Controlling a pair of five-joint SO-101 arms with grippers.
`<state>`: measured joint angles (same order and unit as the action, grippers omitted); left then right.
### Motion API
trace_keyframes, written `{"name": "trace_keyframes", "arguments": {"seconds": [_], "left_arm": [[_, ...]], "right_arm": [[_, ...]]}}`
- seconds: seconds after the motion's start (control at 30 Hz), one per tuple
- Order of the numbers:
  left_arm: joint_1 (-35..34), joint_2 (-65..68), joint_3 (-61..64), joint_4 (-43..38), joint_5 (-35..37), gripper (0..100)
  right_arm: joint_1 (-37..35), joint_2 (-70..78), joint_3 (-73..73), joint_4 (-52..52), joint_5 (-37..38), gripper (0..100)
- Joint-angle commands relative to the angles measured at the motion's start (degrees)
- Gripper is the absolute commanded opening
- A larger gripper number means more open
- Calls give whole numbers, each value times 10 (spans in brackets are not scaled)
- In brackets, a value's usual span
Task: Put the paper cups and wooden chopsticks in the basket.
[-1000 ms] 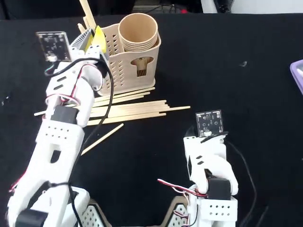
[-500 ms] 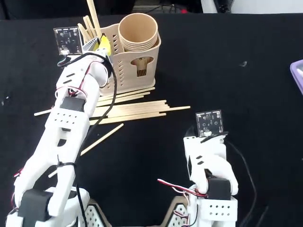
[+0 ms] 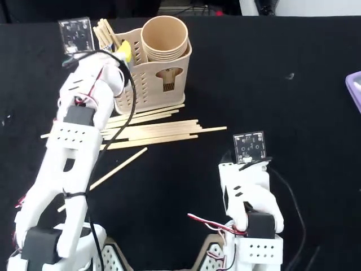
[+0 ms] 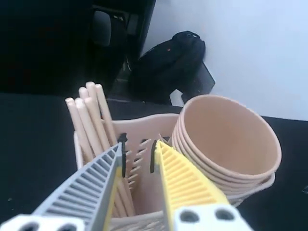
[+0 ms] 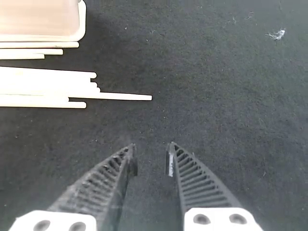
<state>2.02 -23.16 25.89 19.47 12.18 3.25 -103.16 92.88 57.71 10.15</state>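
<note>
The loose chopsticks (image 3: 158, 130) lie in a flat row on the tabletop (image 3: 271, 84), a little ahead of my right hand (image 5: 150, 159) and toward my left arm's side, their nearest tips close to it. I judge them light, stiff and smooth, apt to roll and to slide against each other. I would pinch one across its middle so that neither end dips, with a fingertip pressed down to the cloth on each side. One stray chopstick (image 3: 121, 164) lies apart from the row and looks the easiest to take alone.

My right hand hangs with its fingers spread and nothing between them. My left hand (image 4: 138, 154) is poised just over the basket (image 4: 144, 122), fingers a little apart and gripping nothing.

The basket has two compartments. Directly below my left hand, a bundle of upright chopsticks (image 4: 89, 115) stands in the narrower one, leaning on its wall. Beside my left hand, the wider one holds the paper cups (image 4: 226, 139), nested in one stack with their rims above the edge. They look thin and easily crushed, so I would take them by the rim, and only gently.
</note>
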Motion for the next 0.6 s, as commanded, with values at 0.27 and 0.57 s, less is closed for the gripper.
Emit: {"name": "trace_keyframes", "arguments": {"seconds": [0.27,0.57], "left_arm": [[-146,-180,-51,279,7,119],[-230,-75,118,154,-26,123]], "right_arm": [[-6,-38,-3,-11,6,114],[-6,-38,-3,-11,6,114]]}}
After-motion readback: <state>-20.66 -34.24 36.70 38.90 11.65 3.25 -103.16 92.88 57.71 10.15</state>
